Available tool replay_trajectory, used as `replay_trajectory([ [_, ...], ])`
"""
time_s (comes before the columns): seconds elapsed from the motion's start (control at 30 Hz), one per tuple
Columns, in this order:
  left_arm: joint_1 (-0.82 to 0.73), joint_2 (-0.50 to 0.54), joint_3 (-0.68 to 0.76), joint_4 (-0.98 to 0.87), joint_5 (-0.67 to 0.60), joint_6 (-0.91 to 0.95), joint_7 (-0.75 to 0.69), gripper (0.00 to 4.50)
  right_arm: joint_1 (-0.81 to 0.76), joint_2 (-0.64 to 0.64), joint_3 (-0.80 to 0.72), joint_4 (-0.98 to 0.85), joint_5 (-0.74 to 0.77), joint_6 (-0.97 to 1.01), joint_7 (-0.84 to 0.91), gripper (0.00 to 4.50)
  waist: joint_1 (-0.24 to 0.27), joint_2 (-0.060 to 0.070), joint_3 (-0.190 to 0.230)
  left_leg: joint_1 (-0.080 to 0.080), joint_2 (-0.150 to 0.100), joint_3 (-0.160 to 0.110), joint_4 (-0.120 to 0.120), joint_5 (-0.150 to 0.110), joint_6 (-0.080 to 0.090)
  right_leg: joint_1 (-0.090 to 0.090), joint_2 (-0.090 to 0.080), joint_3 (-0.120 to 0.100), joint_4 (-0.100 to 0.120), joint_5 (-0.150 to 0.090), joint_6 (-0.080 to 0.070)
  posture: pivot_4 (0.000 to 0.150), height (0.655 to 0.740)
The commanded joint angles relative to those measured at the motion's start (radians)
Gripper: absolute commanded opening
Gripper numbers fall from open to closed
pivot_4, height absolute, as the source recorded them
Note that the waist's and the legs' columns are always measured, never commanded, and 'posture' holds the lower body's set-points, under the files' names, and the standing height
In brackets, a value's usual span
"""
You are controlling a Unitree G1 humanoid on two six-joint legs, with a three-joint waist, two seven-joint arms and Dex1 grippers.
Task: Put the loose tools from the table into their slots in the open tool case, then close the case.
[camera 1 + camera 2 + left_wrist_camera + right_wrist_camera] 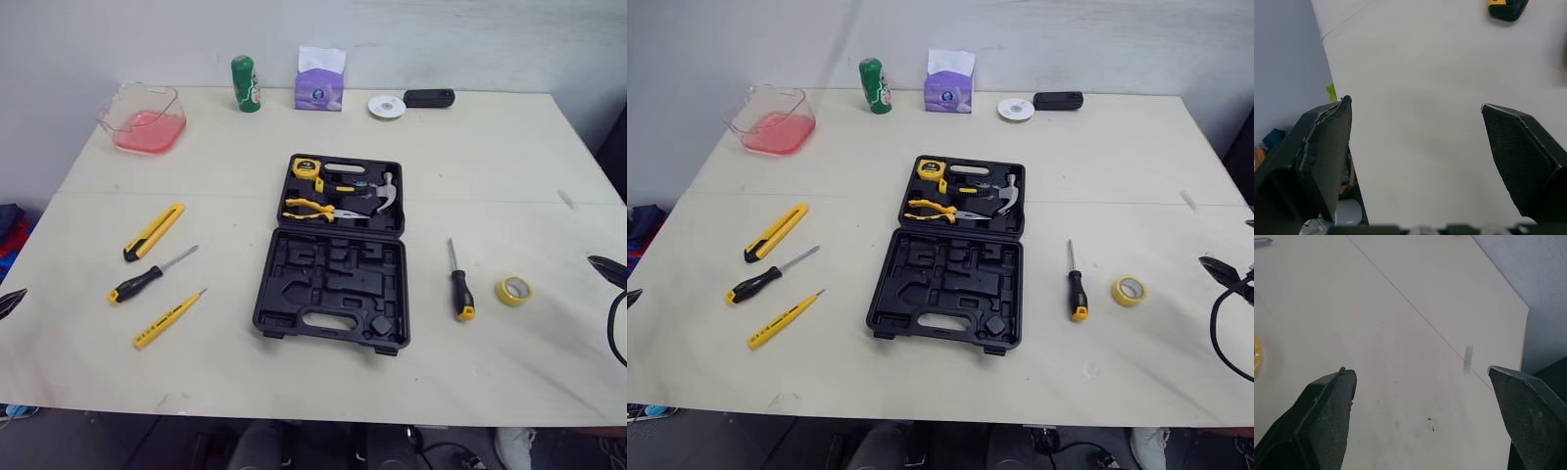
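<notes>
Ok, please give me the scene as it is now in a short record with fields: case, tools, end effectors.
case: tool case open, middle of table
in case: tape measure, pliers, hammer, far half
loose, left side: utility knife, black-handled screwdriver, yellow tester
loose, right side: yellow-capped screwdriver, tape roll
left end effector: open, empty
right end effector: open, empty

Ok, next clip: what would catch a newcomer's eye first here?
The open black tool case lies mid-table, its near half largely empty, a hammer and pliers in the far half. Loose tools flank it: a yellow utility knife, a black-handled screwdriver and a yellow tester on the robot's left, another screwdriver and a yellow tape roll on its right. A clear tub with pink contents stands at the far left corner.
</notes>
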Motion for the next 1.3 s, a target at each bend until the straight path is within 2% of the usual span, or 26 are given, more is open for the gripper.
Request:
replay_trajectory([
  [0.03, 0.006, 0.025, 0.042, -0.038, -0.038, 0.031, -0.003, 4.45, 0.002, -0.029, -0.013, 0.008, 0.007, -0.011, 0.01, 4.5, 0.0, 0.0, 0.0, 0.0, 0.0, 0.0, 0.0, 0.0, 0.0, 0.0, 0.0, 0.0, 0.0, 0.0, 0.0, 0.15, 0.74],
  [0.17, -0.018, 0.023, 0.058, -0.077, -0.071, 0.095, -0.01, 4.45, 0.029, -0.036, -0.027, 0.014, 0.014, -0.002, 0.028, 4.5, 0.001, 0.0, 0.0, 0.0, 0.0, 0.0, 0.0, 0.0, 0.0, 0.0, 0.0, 0.0, 0.0, 0.0, 0.0, 0.15, 0.74],
  [0.63, -0.052, -0.011, 0.041, -0.134, -0.064, 0.154, 0.007, 4.45, 0.096, -0.021, -0.049, -0.024, 0.037, 0.012, 0.042, 4.5, 0.0, 0.0, 0.0, 0.0, 0.0, 0.001, 0.0, 0.0, 0.0, 0.0, 0.0, 0.001, 0.0, 0.0, 0.0, 0.15, 0.74],
  [0.87, -0.033, -0.036, 0.043, -0.214, -0.075, 0.21, -0.007, 4.45, 0.152, 0.011, -0.083, -0.126, 0.099, 0.083, 0.046, 4.5, 0.003, 0.0, 0.0, 0.0, 0.0, 0.001, 0.001, 0.0, 0.0, 0.0, 0.0, 0.001, 0.0, 0.0, 0.0, 0.15, 0.74],
  [1.3, -0.032, -0.083, 0.002, -0.481, -0.092, 0.326, -0.049, 4.45, 0.142, 0.04, -0.067, -0.335, 0.164, 0.264, 0.063, 4.5, 0.005, 0.0, 0.0, 0.0, 0.001, 0.001, 0.001, 0.0, -0.001, 0.0, 0.001, 0.001, 0.0, 0.0, 0.0, 0.15, 0.74],
])
